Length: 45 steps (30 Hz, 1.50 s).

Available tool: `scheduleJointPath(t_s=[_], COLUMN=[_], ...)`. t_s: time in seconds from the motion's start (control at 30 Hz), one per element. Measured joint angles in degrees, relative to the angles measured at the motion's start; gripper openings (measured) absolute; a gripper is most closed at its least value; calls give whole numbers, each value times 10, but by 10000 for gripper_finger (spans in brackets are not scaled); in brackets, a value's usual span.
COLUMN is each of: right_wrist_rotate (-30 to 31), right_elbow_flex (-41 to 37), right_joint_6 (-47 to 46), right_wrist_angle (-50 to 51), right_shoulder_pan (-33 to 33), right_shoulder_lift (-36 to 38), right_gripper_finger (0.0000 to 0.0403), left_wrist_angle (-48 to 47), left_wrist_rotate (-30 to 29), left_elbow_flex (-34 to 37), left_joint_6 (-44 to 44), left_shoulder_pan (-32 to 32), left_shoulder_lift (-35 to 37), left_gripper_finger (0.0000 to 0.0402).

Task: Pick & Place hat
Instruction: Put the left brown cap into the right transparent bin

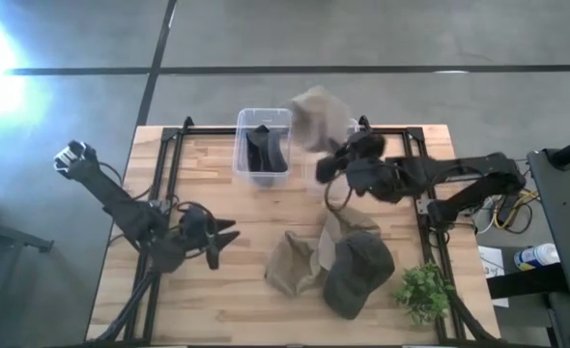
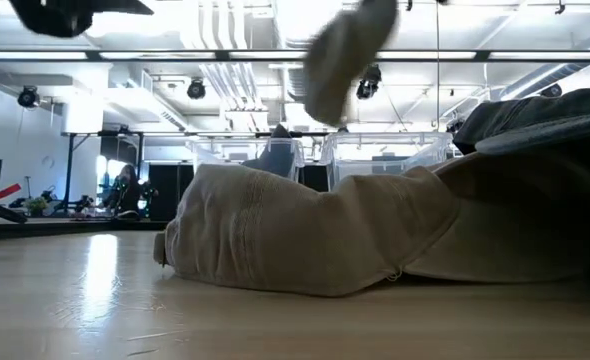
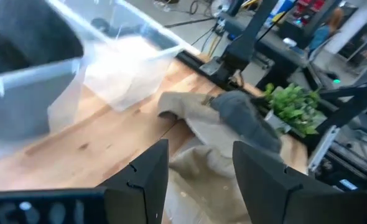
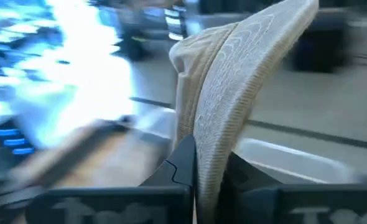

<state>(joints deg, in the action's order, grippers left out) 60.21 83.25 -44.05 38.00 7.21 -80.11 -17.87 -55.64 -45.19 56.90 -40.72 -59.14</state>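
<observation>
My right gripper (image 1: 329, 166) is shut on a beige hat (image 1: 314, 116), raised above the table's far part, just right of a clear plastic bin (image 1: 263, 145). In the low view this hat (image 2: 345, 55) hangs high in the air. The bin holds a dark hat (image 1: 262, 150). Lying on the table nearer the front are a beige hat (image 1: 290, 263), another beige hat (image 1: 348, 227) and a dark green hat (image 1: 359, 275) resting partly on them. My left gripper (image 1: 222, 237) waits open over the table's left part, touching nothing. My right gripper pinches the beige hat between its two fingers (image 4: 182, 163) by a thin edge (image 4: 207, 158). The hat (image 4: 246, 74) is lifted clear and stands out beyond the fingertips. Whether the edge belongs to the brim or the crown, I cannot tell.
A small green plant (image 1: 422, 290) stands at the table's near right corner. Black frame rails (image 1: 174, 155) run along the table's left and right sides. Bare wood (image 1: 208, 300) lies in front of the left gripper. The left wrist view shows the bin (image 3: 59, 74) and the hats (image 3: 233, 121).
</observation>
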Motion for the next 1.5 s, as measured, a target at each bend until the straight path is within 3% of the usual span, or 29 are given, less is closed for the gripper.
scheduleJointPath(t_s=[0.1,0.2,0.3,0.4,0.53,0.77,0.97,1.13,1.23,1.33,1.43,1.5], right_wrist_rotate=[-10,-84,-176,-261,-357,-408,-417,-419,-379,-343,-347,-357], right_elbow_flex=[-1,-3,-21,-46,-92,-139,-143,-120,-85,-37,10,32], right_joint_6=[-142,-244,-225,-173,-172,-169,-143,-113,-76,-21,46,44], right_wrist_angle=[161,267,242,139,64,58,58,59,73,119,193,253], right_shoulder_pan=[-24,-55,-87,-121,-181,-260,-267,-246,-225,-194,-146,-105], right_shoulder_lift=[15,8,-8,-14,-28,-49,-70,-60,-43,-30,-25,-28], right_gripper_finger=[14,14,13,13,13,23,98,174,207,223,226,224], left_wrist_angle=[0,1,1,2,3,3,3,3,3,3,3,3], left_wrist_rotate=[0,0,2,7,12,14,13,13,18,24,27,27], left_elbow_flex=[12,25,38,50,58,61,61,61,61,61,61,61], left_joint_6=[39,68,95,120,128,146,153,153,153,153,152,146], left_shoulder_pan=[2,3,6,11,16,18,18,22,28,31,34,36], left_shoulder_lift=[-12,-19,-21,-21,-21,-21,-21,-21,-21,-21,-21,-21], left_gripper_finger=[172,172,172,172,172,172,172,172,172,172,172,172])
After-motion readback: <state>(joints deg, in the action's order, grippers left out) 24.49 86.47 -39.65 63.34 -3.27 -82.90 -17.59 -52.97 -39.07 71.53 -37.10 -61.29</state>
